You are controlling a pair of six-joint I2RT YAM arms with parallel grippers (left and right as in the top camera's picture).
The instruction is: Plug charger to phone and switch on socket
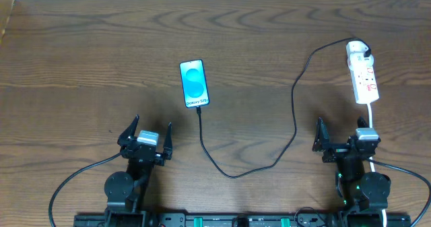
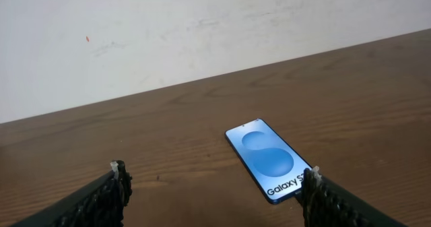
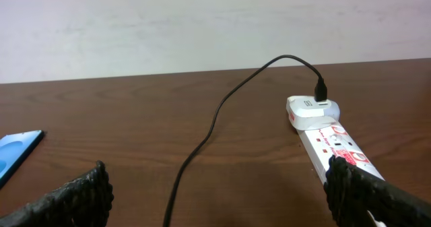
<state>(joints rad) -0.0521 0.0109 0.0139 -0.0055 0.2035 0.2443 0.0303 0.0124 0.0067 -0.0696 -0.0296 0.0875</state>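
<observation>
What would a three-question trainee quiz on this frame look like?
1. True or false: the left fingers are closed on the phone.
2. The charger's white plug sits: A) at the far end of the power strip; B) beside the phone; C) between the right fingers.
3. Which arm is nearer the power strip?
Key: 1 false, they stand open and apart from it. 2 A. 3 the right arm.
</observation>
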